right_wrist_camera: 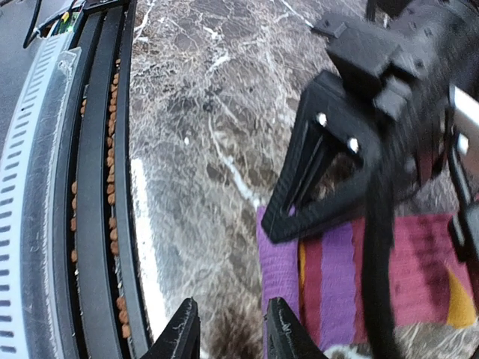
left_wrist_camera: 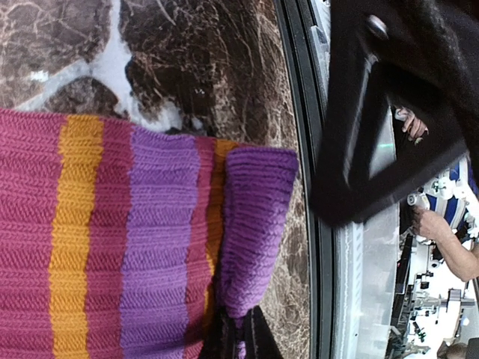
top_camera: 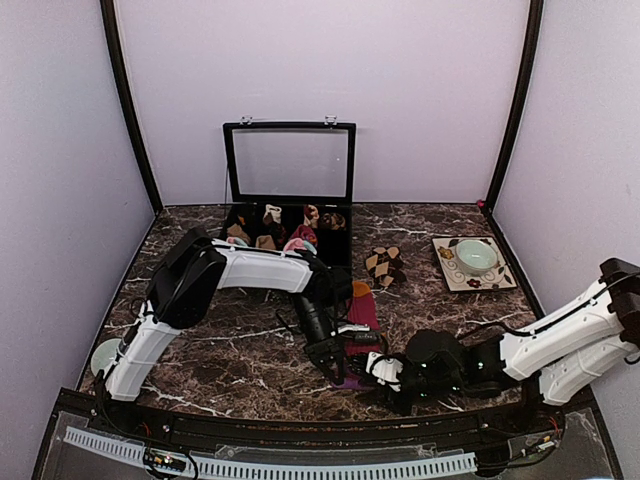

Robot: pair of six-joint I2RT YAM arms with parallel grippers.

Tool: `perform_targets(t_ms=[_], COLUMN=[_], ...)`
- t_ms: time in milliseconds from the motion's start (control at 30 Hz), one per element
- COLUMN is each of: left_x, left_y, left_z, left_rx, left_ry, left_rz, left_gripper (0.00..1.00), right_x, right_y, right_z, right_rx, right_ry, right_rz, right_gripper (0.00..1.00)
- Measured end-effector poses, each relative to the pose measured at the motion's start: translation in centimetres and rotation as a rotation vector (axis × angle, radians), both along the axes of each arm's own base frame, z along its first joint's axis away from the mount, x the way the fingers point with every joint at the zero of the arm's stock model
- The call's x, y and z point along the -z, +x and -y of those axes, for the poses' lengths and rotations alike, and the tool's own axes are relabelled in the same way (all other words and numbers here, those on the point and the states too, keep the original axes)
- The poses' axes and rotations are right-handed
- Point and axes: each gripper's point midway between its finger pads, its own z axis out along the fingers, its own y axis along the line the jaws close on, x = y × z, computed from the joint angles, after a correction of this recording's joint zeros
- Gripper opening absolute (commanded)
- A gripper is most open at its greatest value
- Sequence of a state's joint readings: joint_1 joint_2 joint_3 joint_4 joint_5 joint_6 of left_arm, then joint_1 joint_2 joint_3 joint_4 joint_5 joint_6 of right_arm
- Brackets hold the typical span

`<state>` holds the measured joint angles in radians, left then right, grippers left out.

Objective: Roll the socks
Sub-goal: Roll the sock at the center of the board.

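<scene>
The long magenta sock lies on the marble table, orange toe pointing away, its purple cuff toward the near edge. In the left wrist view its magenta, purple and orange stripes fill the lower left. My left gripper is shut on the folded purple cuff, and in the top view this left gripper sits at the sock's near end. My right gripper is open just right of the cuff, with only bare marble between its fingers. The brown-and-beige diamond socks lie further back, untouched.
An open black box holding several small sock rolls stands at the back. A patterned plate with a green bowl is at back right. A pale round object sits by the left arm's base. The table's black front rail runs close beside my right gripper.
</scene>
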<state>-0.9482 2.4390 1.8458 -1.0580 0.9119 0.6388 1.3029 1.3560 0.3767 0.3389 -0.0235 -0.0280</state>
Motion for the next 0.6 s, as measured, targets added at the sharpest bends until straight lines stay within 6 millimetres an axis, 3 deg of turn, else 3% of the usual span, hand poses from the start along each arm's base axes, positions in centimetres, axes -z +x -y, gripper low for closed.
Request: perform_targets(t_ms=[167, 600], left_x=[0.0, 0.1], left_y=[0.0, 0.0], left_z=[0.0, 0.0], left_rx=[-0.009, -0.007], left_ry=[0.019, 0.038], left_rz=[-0.008, 0.000], left_gripper=[0.01, 0.01], right_x=[0.3, 2.2], right_y=[0.5, 1.9], right_z=[-1.4, -1.8], right_rx=[-0.040, -0.016], right_ry=[-0.025, -0.065], right_rz=[0.060, 0.135], right_gripper=[0.30, 0.26])
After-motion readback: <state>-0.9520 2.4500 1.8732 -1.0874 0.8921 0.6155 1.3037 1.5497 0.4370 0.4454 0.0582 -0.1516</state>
